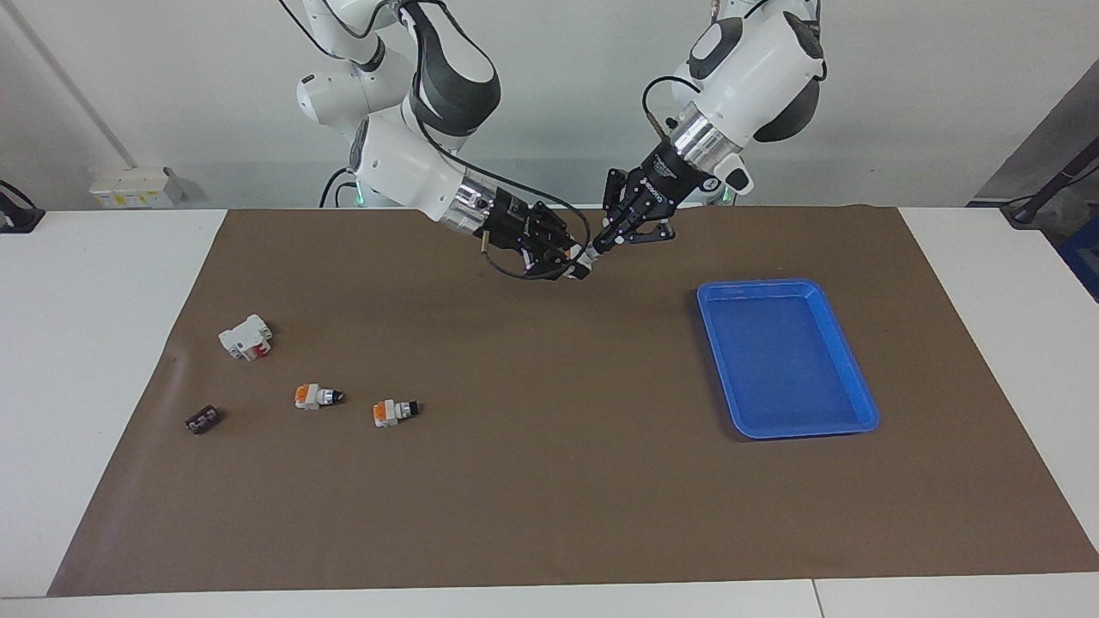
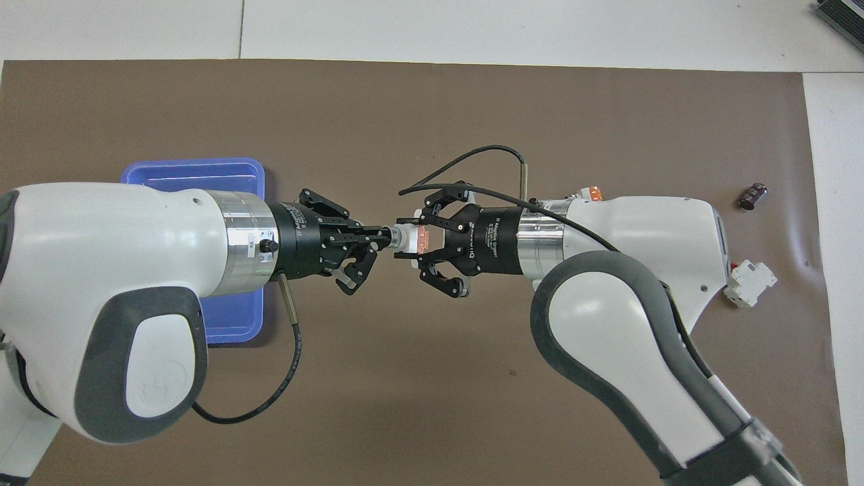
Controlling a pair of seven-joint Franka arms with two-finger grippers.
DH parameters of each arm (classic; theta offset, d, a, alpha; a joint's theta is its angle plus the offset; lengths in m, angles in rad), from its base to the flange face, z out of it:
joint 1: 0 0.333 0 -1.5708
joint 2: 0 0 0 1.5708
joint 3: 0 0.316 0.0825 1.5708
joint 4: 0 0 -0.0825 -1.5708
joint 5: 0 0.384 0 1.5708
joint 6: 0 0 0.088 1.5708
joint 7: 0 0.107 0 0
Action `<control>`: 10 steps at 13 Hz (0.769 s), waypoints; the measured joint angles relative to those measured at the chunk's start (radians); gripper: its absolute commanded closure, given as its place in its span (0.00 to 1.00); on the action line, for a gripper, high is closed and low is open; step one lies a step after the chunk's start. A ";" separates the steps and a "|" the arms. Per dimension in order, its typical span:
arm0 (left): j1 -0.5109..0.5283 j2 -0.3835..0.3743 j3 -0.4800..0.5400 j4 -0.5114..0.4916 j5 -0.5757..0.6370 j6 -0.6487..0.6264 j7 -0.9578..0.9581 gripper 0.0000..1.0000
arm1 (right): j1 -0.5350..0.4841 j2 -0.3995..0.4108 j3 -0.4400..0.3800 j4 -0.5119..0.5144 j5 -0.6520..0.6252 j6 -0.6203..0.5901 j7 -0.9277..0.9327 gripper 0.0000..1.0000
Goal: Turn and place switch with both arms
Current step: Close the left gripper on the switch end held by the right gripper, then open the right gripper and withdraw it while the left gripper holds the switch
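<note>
Right now you have both grippers meeting in mid-air just above centre in the facing view, over bare brown mat. Your right gripper is clamped on the switch at its orange and white end, and your left gripper is pinched shut on the black knob end, so the part bridges the two sets of fingertips. In the overhead view you see them nose to nose at mid-frame, the left arm filling the lower left of the frame, the right arm the lower right.

Look around: the blue tray lies at centre right of the facing view, well apart from the held part, and in the overhead view your left arm covers most of it. Two more switches lie at lower left of the facing view, near each other. Up from them sits the white block with red, and the small dark brown piece lies at far left. A loop of black cable hangs from your left wrist, low in the overhead view.
</note>
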State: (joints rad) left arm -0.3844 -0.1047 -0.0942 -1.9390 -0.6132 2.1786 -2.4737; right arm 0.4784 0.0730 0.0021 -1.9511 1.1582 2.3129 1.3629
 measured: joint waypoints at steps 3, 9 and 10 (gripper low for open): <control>0.007 -0.006 -0.002 -0.005 0.019 -0.008 -0.249 1.00 | 0.004 0.010 0.006 0.007 0.000 0.004 0.000 1.00; 0.056 -0.013 -0.008 -0.011 -0.009 -0.034 -0.298 1.00 | 0.018 0.044 0.017 0.046 0.007 0.026 0.003 1.00; 0.056 -0.013 -0.008 -0.011 -0.010 -0.034 -0.298 1.00 | 0.018 0.044 0.017 0.046 0.008 0.026 0.003 0.59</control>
State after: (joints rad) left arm -0.3280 -0.1179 -0.1025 -1.9500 -0.6227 2.1442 -2.7718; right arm 0.4968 0.1174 0.0191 -1.9048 1.1657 2.3391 1.3662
